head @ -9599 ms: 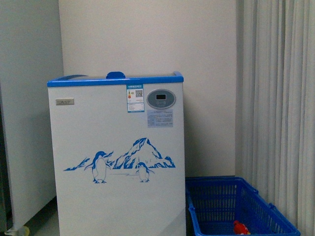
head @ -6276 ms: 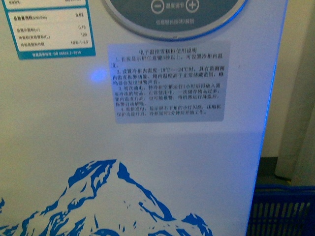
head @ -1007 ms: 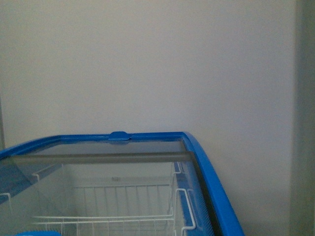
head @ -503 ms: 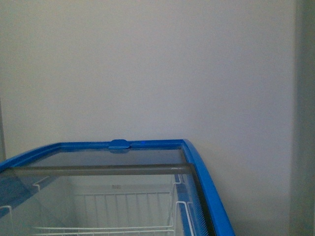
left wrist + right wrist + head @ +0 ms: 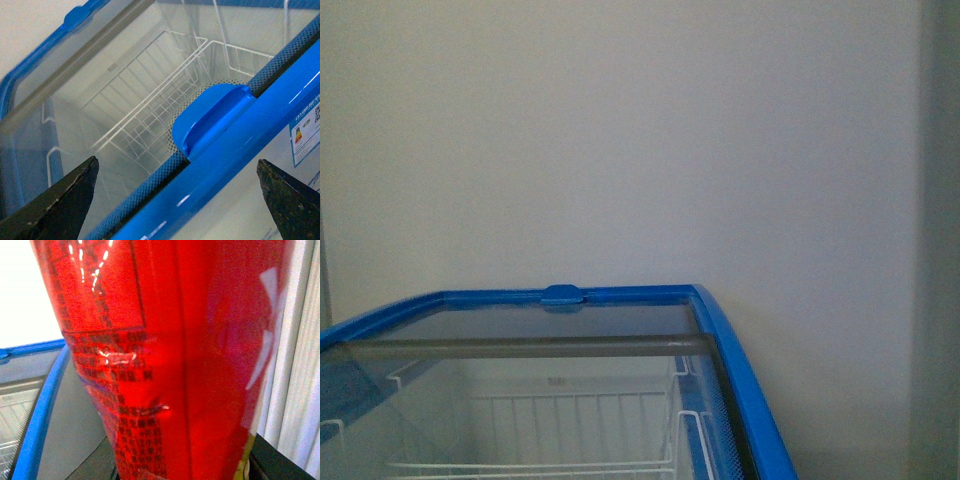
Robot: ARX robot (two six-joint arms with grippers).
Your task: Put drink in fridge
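The drink (image 5: 175, 355) fills the right wrist view, only its red wrap label showing, upright in my right gripper (image 5: 185, 472), which is shut on it with its fingers mostly hidden behind the bottle. The fridge (image 5: 745, 400) lies low in the front view: blue top rim, glass lid with a grey bar (image 5: 520, 347), white wire basket (image 5: 570, 420) inside. My left gripper (image 5: 182, 202) is open above the fridge's front rim (image 5: 220, 165), its dark fingertips (image 5: 70, 200) spread either side of the blue lid handle (image 5: 212, 117). Neither gripper shows in the front view.
A plain pale wall (image 5: 640, 140) rises behind the fridge. White curtain folds (image 5: 300, 365) hang to the right of the drink. The fridge's blue side rim (image 5: 40, 410) runs beside the bottle. The wire basket (image 5: 150, 115) holds nothing visible.
In the front view the fridge's top has dropped lower in the picture since a much earlier view, and has hardly shifted in the last half second.
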